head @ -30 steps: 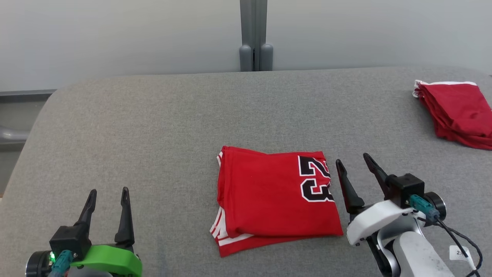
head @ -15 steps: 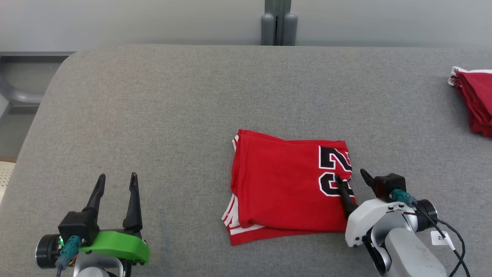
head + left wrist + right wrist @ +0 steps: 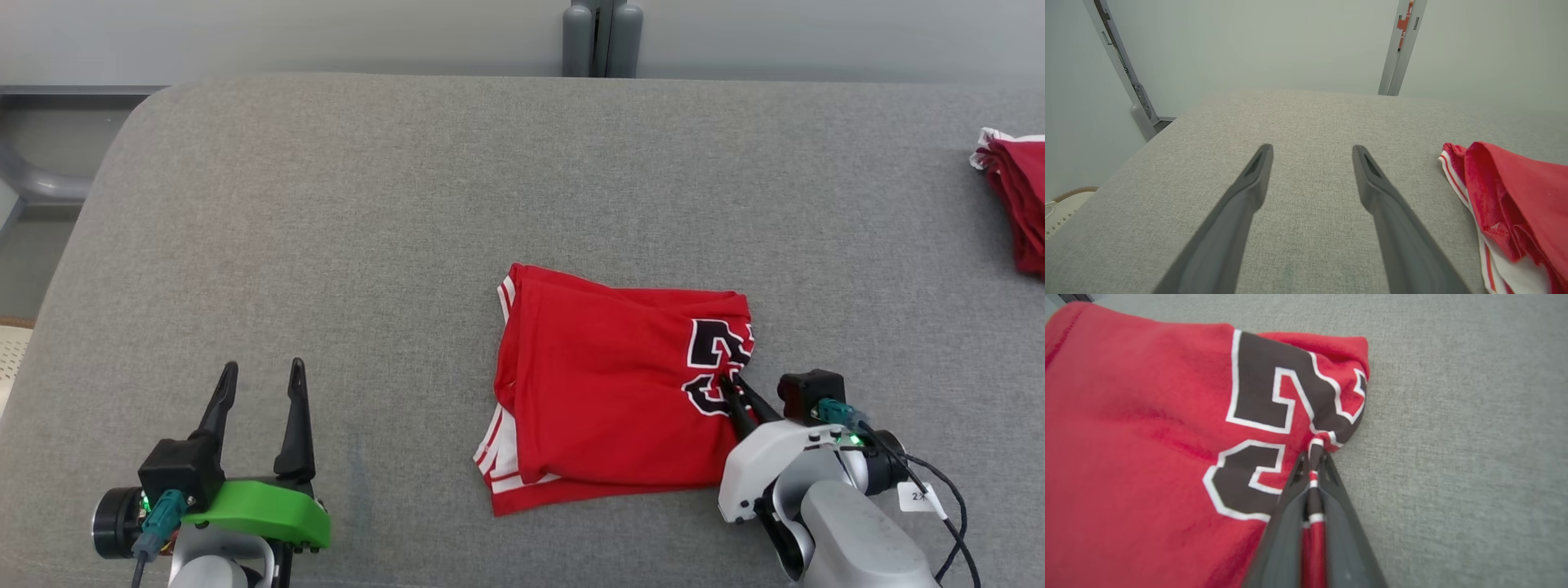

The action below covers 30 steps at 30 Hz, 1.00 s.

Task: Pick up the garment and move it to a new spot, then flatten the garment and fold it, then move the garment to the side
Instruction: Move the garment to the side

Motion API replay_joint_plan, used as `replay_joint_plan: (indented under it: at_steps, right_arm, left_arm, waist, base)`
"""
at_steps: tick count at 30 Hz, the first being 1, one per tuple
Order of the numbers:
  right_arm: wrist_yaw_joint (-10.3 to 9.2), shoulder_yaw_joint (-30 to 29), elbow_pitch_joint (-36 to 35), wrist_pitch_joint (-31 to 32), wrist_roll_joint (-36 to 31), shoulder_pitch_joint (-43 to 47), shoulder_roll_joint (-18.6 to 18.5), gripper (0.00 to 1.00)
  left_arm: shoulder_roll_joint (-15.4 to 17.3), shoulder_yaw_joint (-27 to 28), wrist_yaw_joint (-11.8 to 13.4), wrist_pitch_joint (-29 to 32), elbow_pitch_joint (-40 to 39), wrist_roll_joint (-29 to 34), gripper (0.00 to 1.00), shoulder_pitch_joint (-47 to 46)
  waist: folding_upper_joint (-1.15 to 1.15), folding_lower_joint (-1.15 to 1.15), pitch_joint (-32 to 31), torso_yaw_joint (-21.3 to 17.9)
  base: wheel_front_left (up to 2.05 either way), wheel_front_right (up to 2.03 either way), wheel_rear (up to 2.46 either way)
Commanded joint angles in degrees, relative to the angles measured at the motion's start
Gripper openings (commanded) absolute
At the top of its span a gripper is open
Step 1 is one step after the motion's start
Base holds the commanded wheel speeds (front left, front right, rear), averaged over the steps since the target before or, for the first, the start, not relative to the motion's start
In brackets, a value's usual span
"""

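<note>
at garment [image 3: 604,392] right edge, right gripper [image 3: 732,385] jaws pinch fabric; left gripper [image 3: 263,369] jaws apart.

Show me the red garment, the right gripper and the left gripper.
red garment [image 3: 604,392]: head view, plain red middle.
right gripper [image 3: 732,382]: head view, between closed fingertips.
left gripper [image 3: 264,366]: head view, between fingertips.

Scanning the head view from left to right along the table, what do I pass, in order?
left gripper, open → red garment, folded → right gripper, shut on the garment's right edge at the number print → stack of red clothes at the far right edge.
</note>
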Motion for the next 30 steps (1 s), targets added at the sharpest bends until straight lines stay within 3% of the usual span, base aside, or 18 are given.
replay_joint_plan:
  at_steps: [1, 7, 14, 22, 30]
  right_arm:
    - [-0.04, -0.05, 0.86, -0.02, 0.27, -0.62, -0.83, 0.0]
    - [-0.07, 1.53, 0.08, -0.46, -0.72, -6.61, -4.52, 0.0]
    - [-0.06, 5.32, -2.66, 2.36, -1.69, -16.66, -12.04, 0.0]
    - [-0.06, 8.32, -9.34, 8.17, 1.72, -27.33, -24.41, 0.0]
    - [-0.06, 6.88, -17.04, 13.9, 6.86, -31.88, -35.6, 0.0]
  left_arm:
    - [-0.02, 0.07, -0.23, -0.37, 0.16, -0.12, 1.0, -0.93]
    - [-0.4, 0.2, -0.4, -0.46, -0.21, -0.35, 1.0, -1.72]
    - [-1.11, 0.33, -1.14, -0.42, -2.16, 0.42, 1.0, -4.51]
    - [-0.15, 0.45, -2.27, -0.41, -4.05, 2.22, 1.0, -8.64]
    - [1.36, 0.96, -2.91, -0.41, -6.73, 3.21, 1.0, -11.03]
  waist:
    - [0.0, 0.0, 0.13, -0.11]
    - [0.0, 0.0, 2.43, -1.09]
    - [0.0, 0.0, 8.71, -3.37]
    - [0.0, 0.0, 17.07, -7.72]
    - [0.0, 0.0, 22.2, -11.52]
  base:
    - [0.0, 0.0, 0.0]
    - [0.0, 0.0, 0.0]
    - [0.0, 0.0, 0.0]
    - [0.0, 0.0, 0.0]
    - [0.0, 0.0, 0.0]
